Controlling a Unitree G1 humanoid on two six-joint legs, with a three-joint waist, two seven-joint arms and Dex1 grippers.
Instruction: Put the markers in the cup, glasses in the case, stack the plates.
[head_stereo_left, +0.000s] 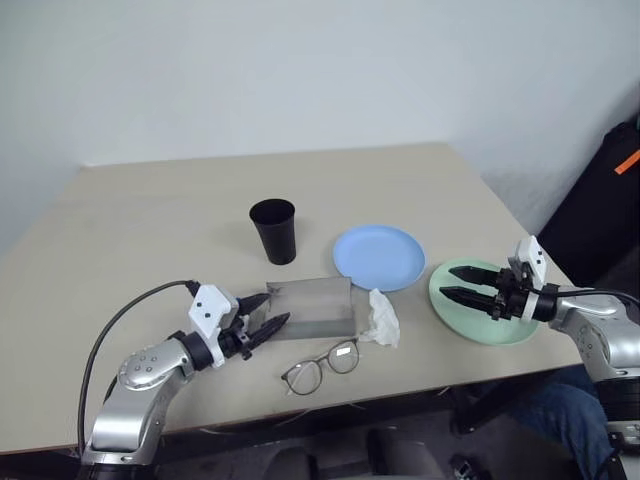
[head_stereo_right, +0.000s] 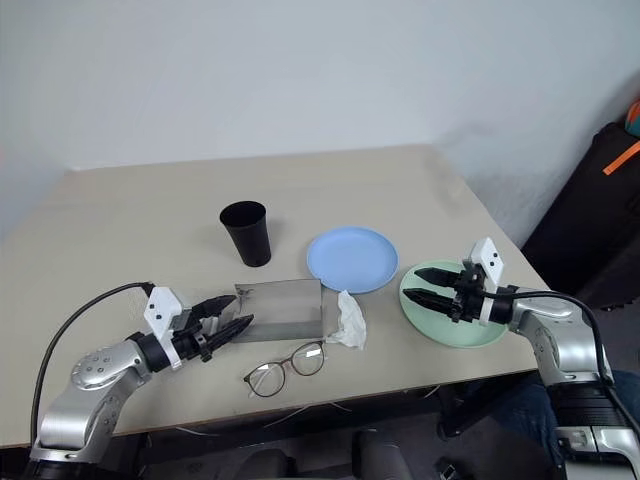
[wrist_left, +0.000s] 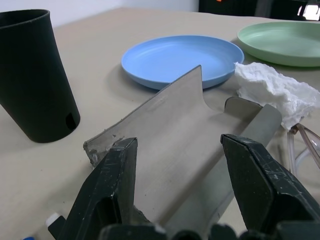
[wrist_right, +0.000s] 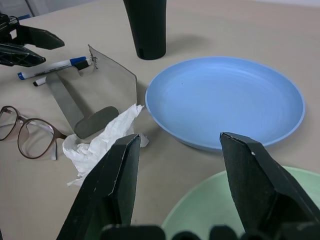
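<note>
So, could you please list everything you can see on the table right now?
cup: 1, black, upright, mid-table
blue plate: 1, light blue, beside cup
green plate: 1, mint, near right edge
case: 1, grey, open, in front of cup
tissue: 1, white, crumpled, beside case
glasses: 1, dark-framed, near front edge
markers: 2, one white with blue cap, left of case
left gripper: open, at case
right gripper: open, over green plate

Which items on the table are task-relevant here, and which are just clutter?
Task items:
- markers, beside the case
- black cup
- glasses, near the table's front edge
- grey case, open
- blue plate
- green plate

Clutter:
- crumpled white tissue, between case and green plate
</note>
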